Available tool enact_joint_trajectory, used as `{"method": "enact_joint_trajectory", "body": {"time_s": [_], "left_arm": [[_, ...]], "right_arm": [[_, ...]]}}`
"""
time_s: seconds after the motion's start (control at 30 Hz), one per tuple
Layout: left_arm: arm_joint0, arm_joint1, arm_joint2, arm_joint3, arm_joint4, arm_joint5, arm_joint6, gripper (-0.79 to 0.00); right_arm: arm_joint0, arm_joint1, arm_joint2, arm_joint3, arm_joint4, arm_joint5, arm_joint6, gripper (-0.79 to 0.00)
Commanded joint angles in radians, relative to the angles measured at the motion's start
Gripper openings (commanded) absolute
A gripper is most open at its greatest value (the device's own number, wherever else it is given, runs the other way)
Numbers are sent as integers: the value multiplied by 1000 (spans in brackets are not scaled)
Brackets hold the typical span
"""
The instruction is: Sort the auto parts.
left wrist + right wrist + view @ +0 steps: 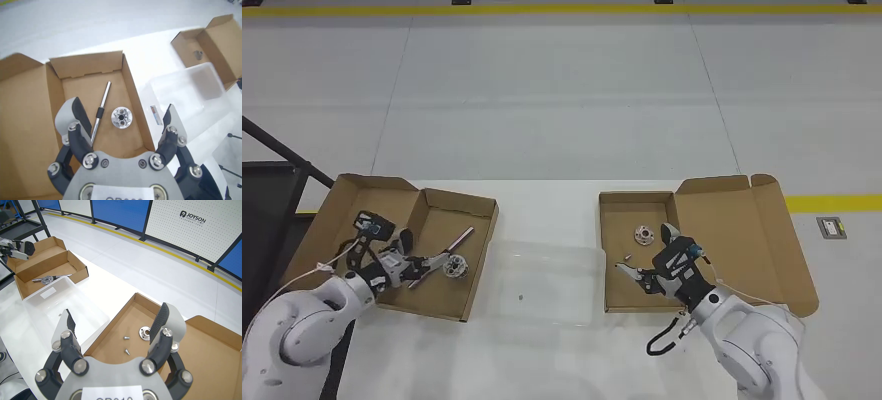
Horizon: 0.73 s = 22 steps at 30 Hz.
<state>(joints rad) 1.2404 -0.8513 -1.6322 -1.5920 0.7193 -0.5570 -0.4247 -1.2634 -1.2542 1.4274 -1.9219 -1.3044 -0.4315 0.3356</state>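
The left cardboard box (392,215) holds a metal rod (101,111) with a black collar and a round slotted disc (122,117). My left gripper (122,104) hangs open high above the disc (455,264), its fingers apart on either side and holding nothing. The right cardboard box (642,290) contains a small flange (144,332) and two screws (126,338). Open and empty, my right gripper (116,308) sits over that box's near left edge, high above the screws. In the top view it shows as the right gripper (637,275), with the flange (644,235) beyond it.
A clear plastic bin (542,285) stands between the two boxes, with a tiny speck on its floor. Both boxes have their lids (742,235) folded outward. A black rack (272,190) stands off the table's left side.
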Motion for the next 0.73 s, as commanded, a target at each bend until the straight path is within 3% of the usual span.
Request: {"method": "enact_joint_trajectory", "body": {"time_s": [0.0, 0.1, 0.13, 0.17, 0.27, 0.37, 0.7], "left_arm": [[69, 2, -60, -22, 3, -44, 97, 0], [139, 0, -112, -40, -19, -170, 268, 0], [145, -1, -115, -37, -27, -190, 289, 0], [133, 0, -111, -41, -17, -151, 240, -1], [147, -1, -116, -37, -29, -233, 334, -1], [145, -1, -115, -37, -27, -191, 290, -1], [145, -1, -115, -37, -27, -189, 287, -1]], "right_arm": [[0, 0, 0, 0, 0, 0, 0, 0], [0, 0, 0, 0, 0, 0, 0, 0], [0, 0, 0, 0, 0, 0, 0, 0], [0, 0, 0, 0, 0, 0, 0, -1], [0, 0, 0, 0, 0, 0, 0, -1], [0, 0, 0, 0, 0, 0, 0, 0], [0, 0, 0, 0, 0, 0, 0, 0]]}}
